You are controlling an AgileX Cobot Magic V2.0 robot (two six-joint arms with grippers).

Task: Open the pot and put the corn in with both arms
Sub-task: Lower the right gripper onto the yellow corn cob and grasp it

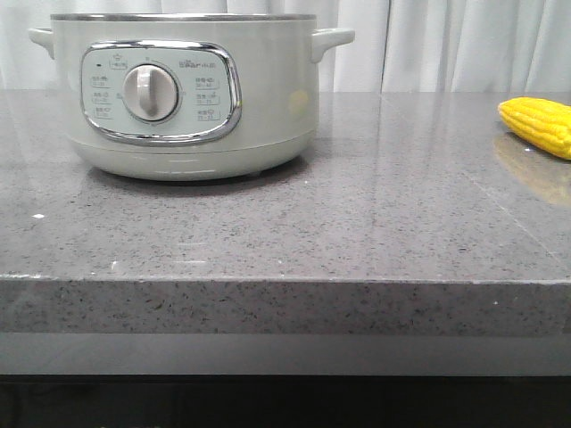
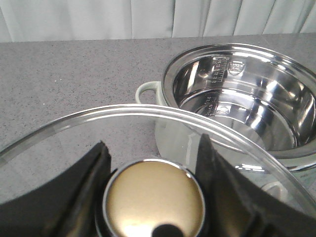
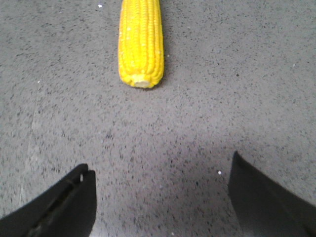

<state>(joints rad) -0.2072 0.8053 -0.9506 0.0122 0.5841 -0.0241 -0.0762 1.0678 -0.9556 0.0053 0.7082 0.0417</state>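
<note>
A pale cream-green pot point(image 1: 183, 94) sits on the left of a grey speckled counter point(image 1: 357, 223), its silver dial point(image 1: 150, 93) facing forward. The corn point(image 1: 538, 125), 1 yellow cob, lies at the counter's far right, well apart from the pot. In the left wrist view, the left gripper point(image 2: 154, 197) is clamped on the gold knob point(image 2: 154, 200) of the glass lid point(image 2: 123, 111), held beside the open pot's shiny steel bowl. The right gripper point(image 3: 160, 197) hangs above the counter near the cob, fingers spread wide, holding nothing.
</note>
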